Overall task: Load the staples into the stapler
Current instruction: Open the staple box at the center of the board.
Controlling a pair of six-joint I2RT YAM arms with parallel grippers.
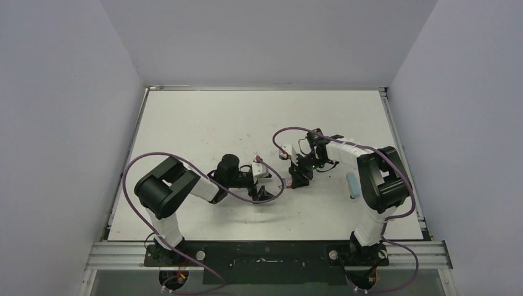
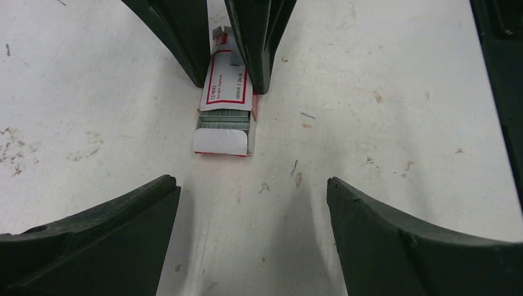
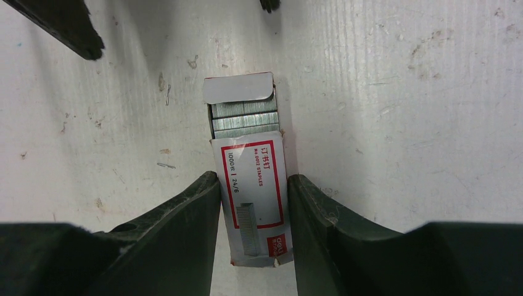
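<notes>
A small red-and-white staple box (image 3: 253,185) sits low over the white table, and my right gripper (image 3: 254,180) is shut on its sides. The box's inner tray is slid out, baring silvery-grey staples (image 3: 243,120) behind a white flap. In the left wrist view the same box (image 2: 227,86) and staples (image 2: 223,120) lie straight ahead, between the right gripper's dark fingers (image 2: 259,43). My left gripper (image 2: 251,185) stands open just short of the tray end, with nothing between its fingers. A pale blue elongated thing (image 1: 353,185), possibly the stapler, lies beside the right arm.
The two grippers (image 1: 265,192) (image 1: 300,179) face each other at the middle of the white table (image 1: 203,123). Grey walls close in the left, right and back sides. Purple cables loop over both arms. Small scuffs and a stray staple bit (image 2: 306,115) mark the surface.
</notes>
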